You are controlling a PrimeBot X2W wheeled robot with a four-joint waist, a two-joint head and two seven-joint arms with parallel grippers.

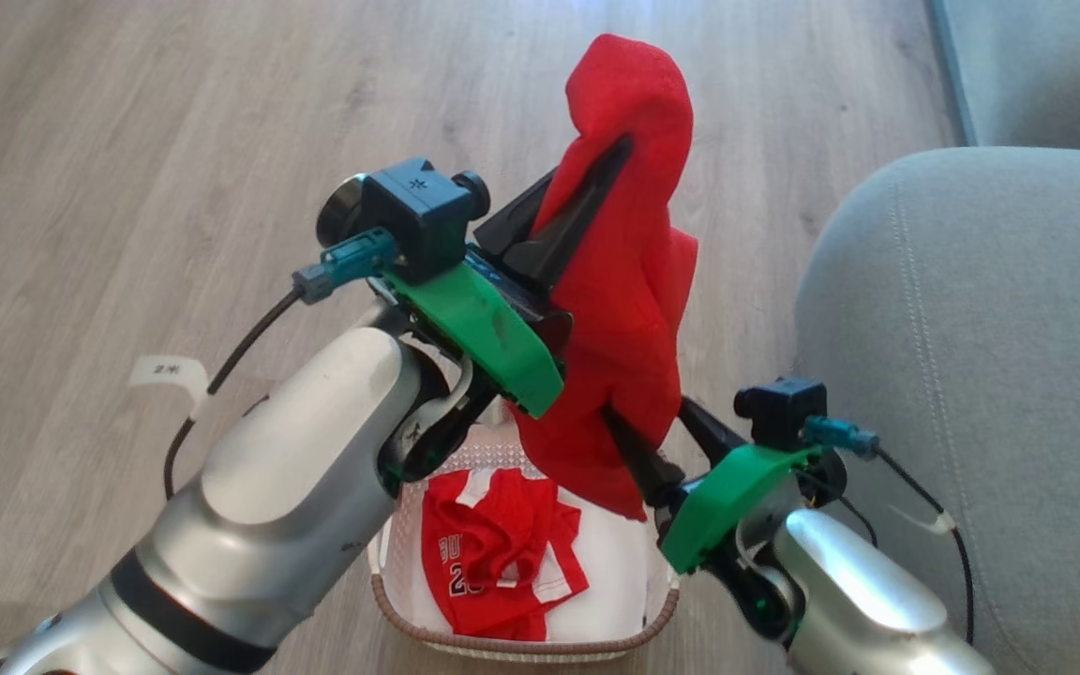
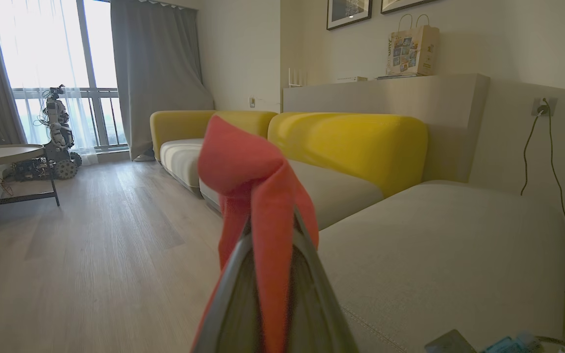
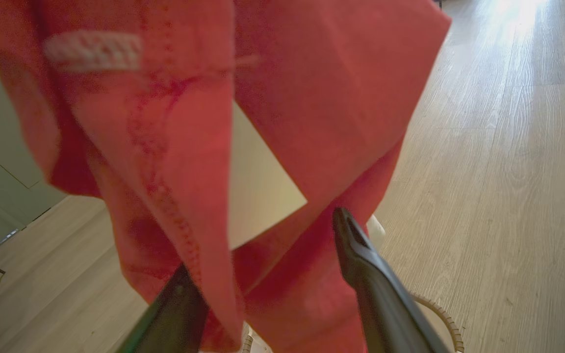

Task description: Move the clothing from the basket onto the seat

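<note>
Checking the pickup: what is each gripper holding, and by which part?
Left gripper: shut on the red garment near its bunched top; the rest hangs down. Right gripper: open, fingers astride the hanging lower cloth, holding nothing.

Head looks down; wrists close (garment (image 1: 629,281) shared)

Basket (image 1: 521,647): cream body w/ dotted perforations, brown woven-look rim; raised garment (image 1: 629,281) above basket: solid bright red mesh, small white tag; second garment (image 1: 493,562) inside basket: same red w/ white trim, stripes + lettering; seat (image 1: 990,375) right of basket: plain grey-green, pale stitch line; floor (image 1: 127,141) round basket: light grey-brown wood grain; left gripper (image 1: 627,145) & right gripper (image 1: 648,417) above basket: black fingers, green mounts, silver forearms; sofa backs (image 2: 351,142): mustard yellow.
</note>
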